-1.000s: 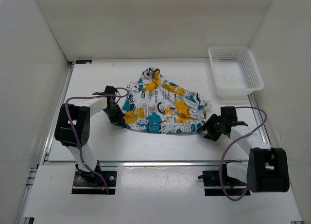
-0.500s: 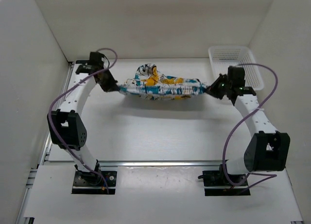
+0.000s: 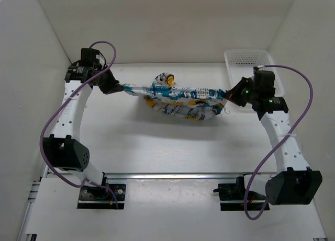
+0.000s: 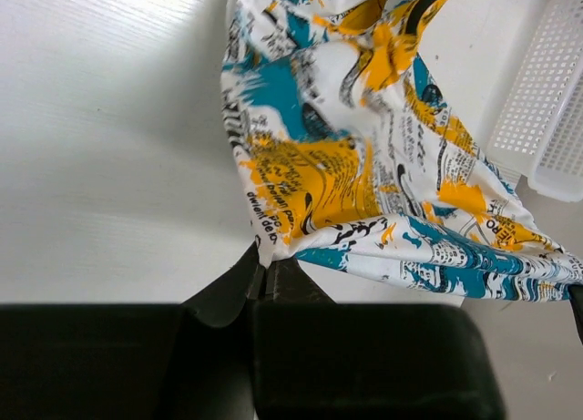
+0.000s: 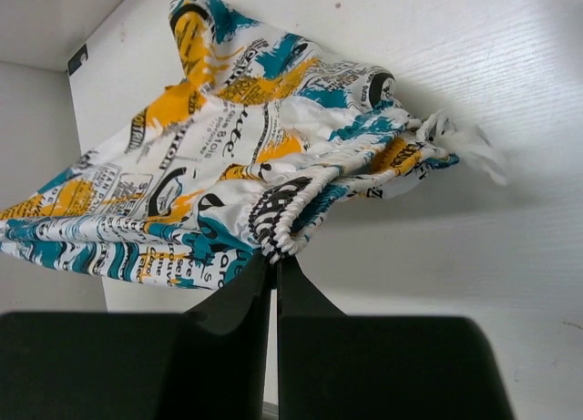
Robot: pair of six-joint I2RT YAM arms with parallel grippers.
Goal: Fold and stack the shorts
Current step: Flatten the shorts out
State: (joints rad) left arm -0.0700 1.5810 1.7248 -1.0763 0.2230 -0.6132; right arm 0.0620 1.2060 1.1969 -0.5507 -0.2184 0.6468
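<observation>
From above, the shorts [image 3: 178,101] hang stretched between the left gripper [image 3: 116,87] and the right gripper [image 3: 234,96], above the table [image 3: 157,141]; the fold looks yet to begin (next, I judge, lay them down flat); the basket [image 3: 246,60] beside the right gripper could snag. Left wrist: clenched on a fabric corner; right wrist: pinching the gathered waistband.

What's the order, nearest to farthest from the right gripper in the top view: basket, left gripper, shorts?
From the right gripper:
1. shorts: pinched in it, stretching off to its left.
2. basket: just behind it, in the far right corner.
3. left gripper: far across on the left, holding the other end of the shorts.
</observation>
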